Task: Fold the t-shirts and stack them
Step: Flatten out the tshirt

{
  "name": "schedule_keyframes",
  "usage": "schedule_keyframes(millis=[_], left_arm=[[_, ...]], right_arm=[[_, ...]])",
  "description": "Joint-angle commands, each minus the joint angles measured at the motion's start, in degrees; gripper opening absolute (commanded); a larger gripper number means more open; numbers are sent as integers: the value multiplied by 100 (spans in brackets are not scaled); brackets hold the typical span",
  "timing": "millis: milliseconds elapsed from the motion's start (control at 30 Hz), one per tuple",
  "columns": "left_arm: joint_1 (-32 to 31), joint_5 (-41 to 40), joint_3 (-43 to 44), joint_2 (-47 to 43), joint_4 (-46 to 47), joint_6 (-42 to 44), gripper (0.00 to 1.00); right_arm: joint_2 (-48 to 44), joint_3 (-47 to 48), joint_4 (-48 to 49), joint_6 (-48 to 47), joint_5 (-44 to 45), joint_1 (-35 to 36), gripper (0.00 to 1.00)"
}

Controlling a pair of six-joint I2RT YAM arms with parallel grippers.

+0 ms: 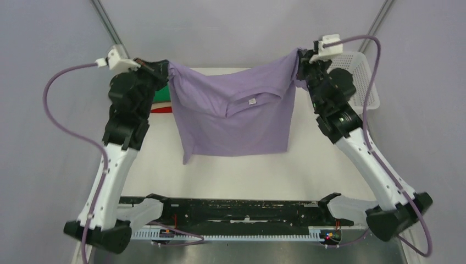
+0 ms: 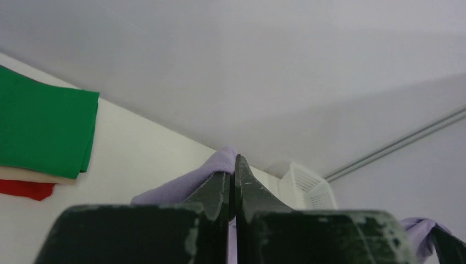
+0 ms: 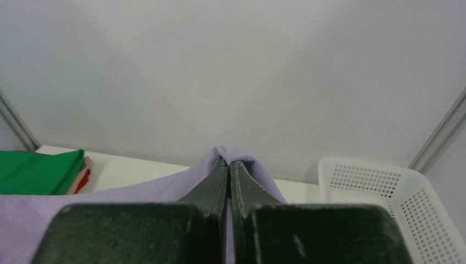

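The lavender t-shirt hangs spread in the air between both arms above the white table, its white neck label facing the camera and its hem hanging free. My left gripper is shut on the shirt's upper left corner; purple cloth bulges beside its fingertips. My right gripper is shut on the upper right corner; cloth drapes over its tips. A folded stack of green, beige and red shirts lies at the far left, mostly hidden behind the left arm in the top view.
A white plastic mesh basket stands at the table's far right, behind the right arm; it also shows in the right wrist view. Grey walls close in the back and sides. The arm bases and a black rail sit at the near edge.
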Motion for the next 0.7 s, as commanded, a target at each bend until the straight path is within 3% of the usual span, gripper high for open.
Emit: schedule_keyframes(millis=[0,233,367,500,667], left_arm=[[138,10,1051,1293,-1,457,2],[675,846,3598,2902,-669,587,2],[886,985,4217,2997,-912,693,2],[953,820,3374,2463,-955,739,2],[950,280,967,1330,-1095,297,3]], right_arm=[[1183,1028,-70,-256,-81,-382,0],[2750,3865,-419,204,-821,-1014,0],[2736,4239,-402,262,-991,-1183,0],[1975,3052,-268,184,-1055,-1297,0],[986,942,-567,41,-1231,-1347,0]])
